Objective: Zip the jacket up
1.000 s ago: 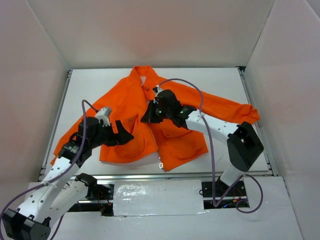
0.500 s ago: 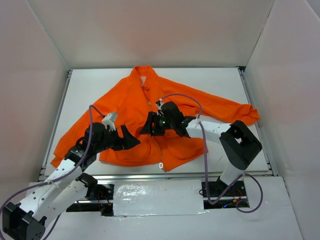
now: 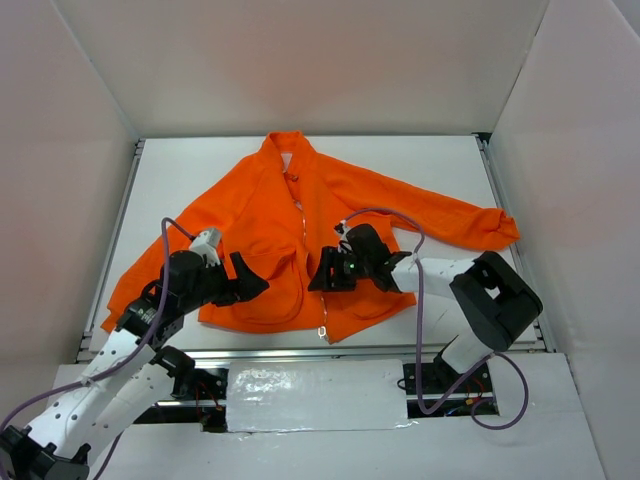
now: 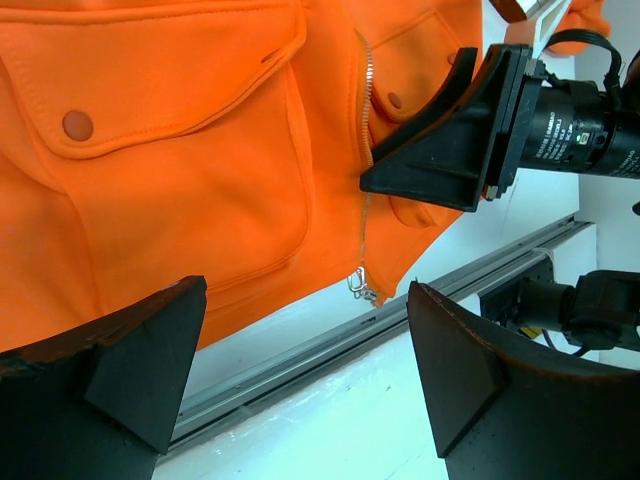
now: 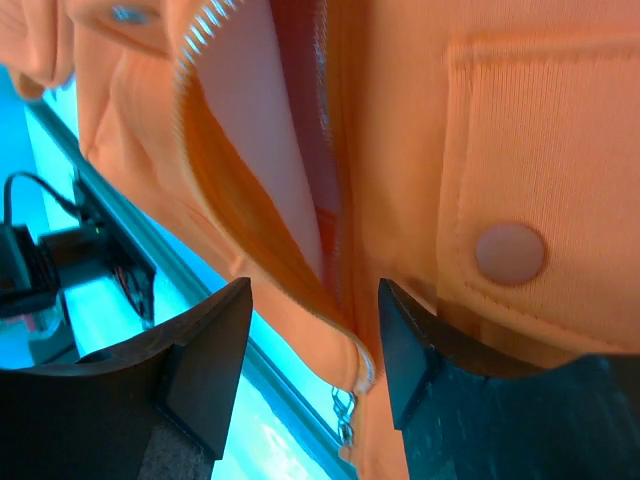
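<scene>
The left gripper (image 3: 248, 280) hangs with its jaws spread wide over the left flap pocket (image 4: 170, 150), gripping nothing, so the hem is unpinned. If the zipper is drawn now, I judge the cloth would slide or bunch rather than close. The jacket (image 3: 330, 200) lies flat on the table (image 3: 440, 160), collar far and hem at the near edge. Its front gapes above the zipper pull (image 4: 362, 285), which sits right at the hem beside the edge rail (image 4: 300, 350). The right gripper (image 5: 312, 300) hovers over that lower zipper, jaws partly apart and empty. The pull is small, so closing here could catch fleece or teeth instead, or the fingers could knock the rail.
</scene>
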